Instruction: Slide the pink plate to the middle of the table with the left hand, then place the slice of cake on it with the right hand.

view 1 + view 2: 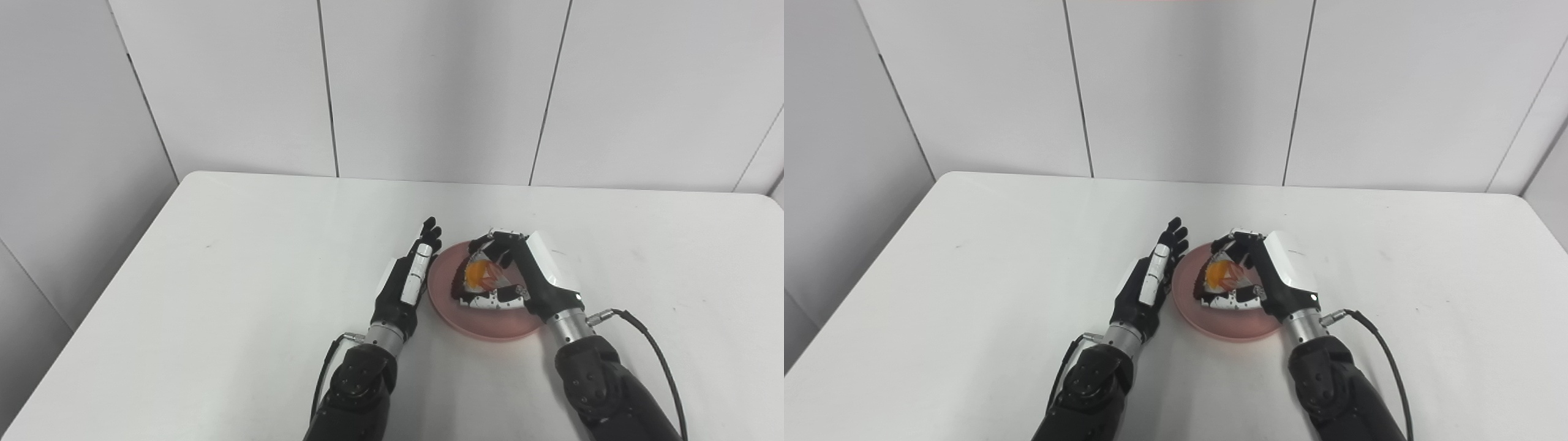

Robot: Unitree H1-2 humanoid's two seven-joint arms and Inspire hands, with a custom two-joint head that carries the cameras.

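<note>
Nearest the camera, both arms come up from the bottom edge onto the white table [245, 275]. The left hand [411, 269] lies edge-on with its fingers straight and together, grasping nothing, just beside the left rim of the pink plate [484, 327]; whether it touches the rim I cannot tell. The plate sits near the middle of the table, a little toward the near side, so the sliding step looks done. Over the plate, the right hand [520, 269] is curled around the slice of cake [481, 278], fingers on its far side and thumb on its near side. The slice appears to be low on the plate, perhaps resting on it. What seems left is letting go and withdrawing. Farther back, only grey wall panels [429, 86].
</note>
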